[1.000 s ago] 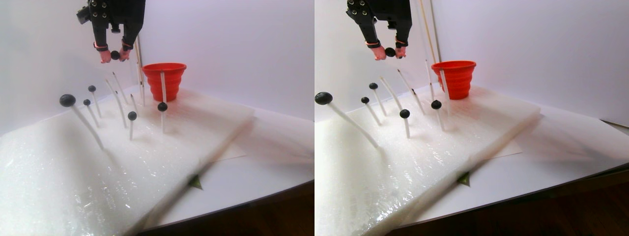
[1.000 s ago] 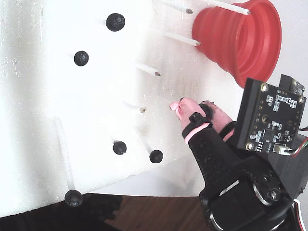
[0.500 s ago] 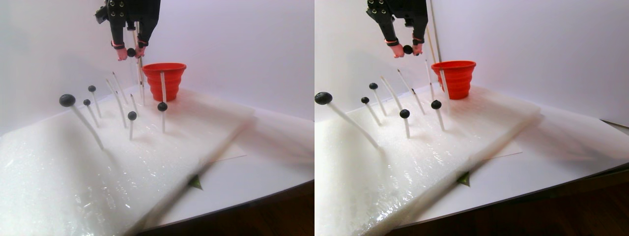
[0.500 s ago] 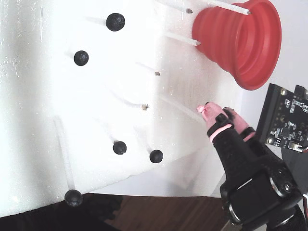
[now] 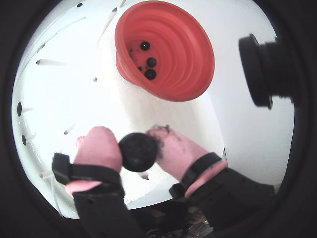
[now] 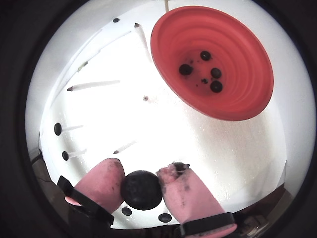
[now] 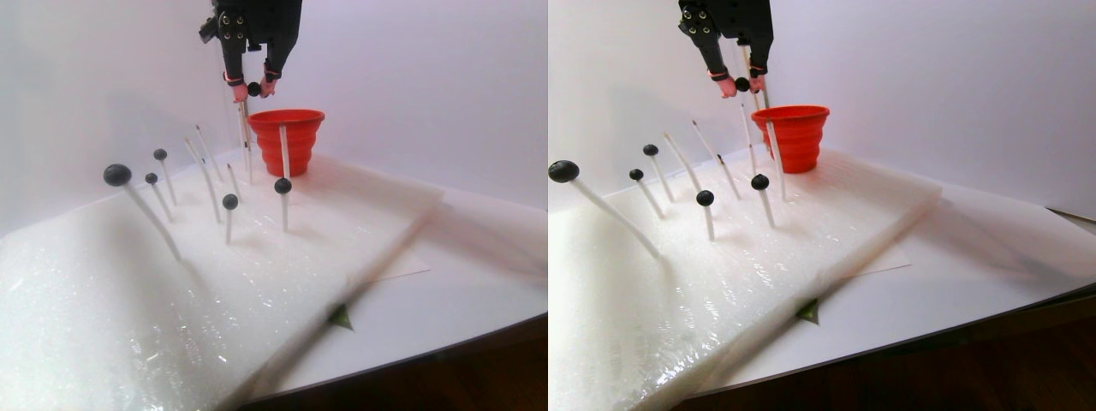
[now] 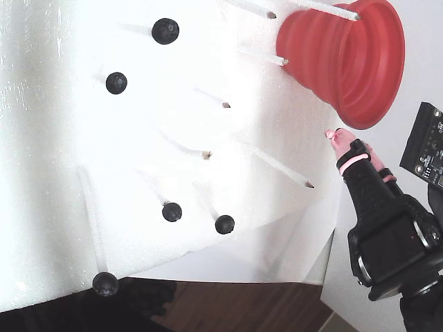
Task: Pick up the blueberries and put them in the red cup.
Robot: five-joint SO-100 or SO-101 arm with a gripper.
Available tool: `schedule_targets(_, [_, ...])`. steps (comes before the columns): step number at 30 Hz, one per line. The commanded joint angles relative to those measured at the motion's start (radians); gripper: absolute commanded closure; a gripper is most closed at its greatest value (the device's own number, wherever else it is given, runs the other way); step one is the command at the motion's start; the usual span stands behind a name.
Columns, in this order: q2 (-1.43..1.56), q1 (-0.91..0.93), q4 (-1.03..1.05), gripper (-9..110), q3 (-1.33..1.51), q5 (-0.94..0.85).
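**Berry pinched beside the cup**

In a wrist view, the gripper (image 5: 139,148) clamps one blueberry (image 5: 138,151) between its pink fingertips (image 5: 99,147). The red cup (image 5: 178,74) sits at twelve o'clock from it, with blueberries inside (image 5: 150,74).

In a wrist view, the held berry (image 6: 141,190) lies at six o'clock, the cup (image 6: 247,59) at one o'clock.

In the stereo pair view, the gripper (image 7: 254,88) hangs at eleven o'clock of the cup (image 7: 287,141); mounted blueberries (image 7: 282,185) stand on white sticks (image 7: 284,150) in the foam sheet (image 7: 128,300).

In the fixed view, a pink fingertip (image 8: 337,137) lies at six o'clock of the cup (image 8: 346,62); there the held berry is hidden.
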Motion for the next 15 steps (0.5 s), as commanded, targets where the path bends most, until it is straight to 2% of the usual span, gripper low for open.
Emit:
schedule_targets(1, [0.003,0.018,-0.035,89,-0.117,0.017])
schedule_targets(15, [-0.123,0.060,-0.095,89,-0.232,0.057])
